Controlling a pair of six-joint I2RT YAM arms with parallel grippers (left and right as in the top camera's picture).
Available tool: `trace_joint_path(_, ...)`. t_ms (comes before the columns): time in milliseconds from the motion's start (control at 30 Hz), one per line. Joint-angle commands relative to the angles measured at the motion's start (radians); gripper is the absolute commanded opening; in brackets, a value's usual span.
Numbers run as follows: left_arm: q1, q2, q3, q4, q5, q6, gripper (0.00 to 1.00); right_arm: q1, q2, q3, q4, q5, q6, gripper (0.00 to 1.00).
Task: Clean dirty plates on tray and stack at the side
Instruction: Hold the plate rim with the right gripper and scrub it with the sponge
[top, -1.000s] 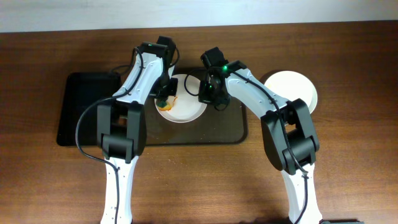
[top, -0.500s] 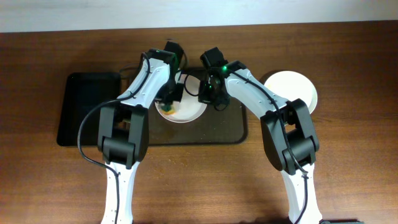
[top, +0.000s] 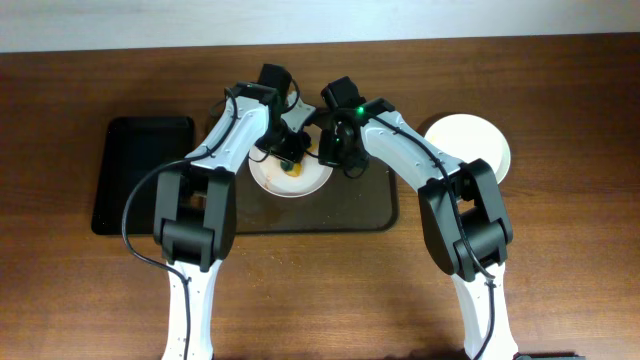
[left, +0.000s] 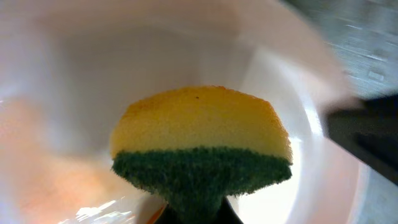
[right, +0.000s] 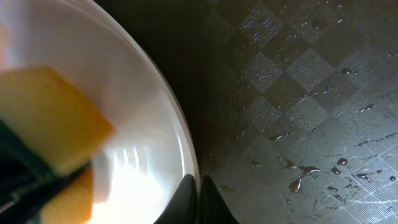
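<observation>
Overhead: leans both arms in over a round white shallow plate (top: 303, 186) in the upper middle of a large dark brown rectangular tray (top: 360, 208), with the left end effector (top: 289, 152) above the plate and the right end effector (top: 335, 152) at its right edge. Shows a plain white plate (top: 468, 138) on the brown wooden surface (top: 320, 290) just right of the tray, and a smaller black tray (top: 140, 175) just beside its left end.

Left wrist: pinches a yellow sponge with a green scouring side (left: 202, 140) in the left end effector, inside the plate, beside an orange smear (left: 56, 180).

Right wrist: clamps the plate's rim between the dark fingertips (right: 186, 202) of the right end effector, over wet, checker-textured tray.
</observation>
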Motion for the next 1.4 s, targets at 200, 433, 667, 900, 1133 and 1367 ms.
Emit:
trace_joint_path(200, 0.008, 0.121, -0.069, 0.157, -0.533, -0.411, 0.01, 0.005, 0.014, -0.005, 0.011, 0.014, -0.016, 0.04)
trace_joint_path(433, 0.058, 0.121, -0.074, -0.116, -0.025, -0.106, 0.0, -0.076, 0.014, -0.086, 0.133, -0.414, -0.141, 0.04)
trace_joint_path(667, 0.074, 0.121, -0.074, -0.076, 0.151, 0.077, 0.0, -0.066, 0.014, -0.103, 0.168, -0.44, -0.14, 0.04)
trace_joint_path(900, 0.075, 0.122, -0.074, 0.223, -0.365, -0.343, 0.0, -0.066, 0.014, -0.103, 0.168, -0.436, -0.14, 0.04)
trace_joint_path(1133, 0.072, 0.122, -0.074, -0.095, -0.391, -0.286, 0.0, -0.066, 0.014, -0.103, 0.168, -0.435, -0.141, 0.04)
trace_joint_path(1367, 0.072, 0.122, -0.074, -0.206, 0.127, 0.175, 0.0, -0.066, 0.014, -0.103, 0.168, -0.435, -0.141, 0.04)
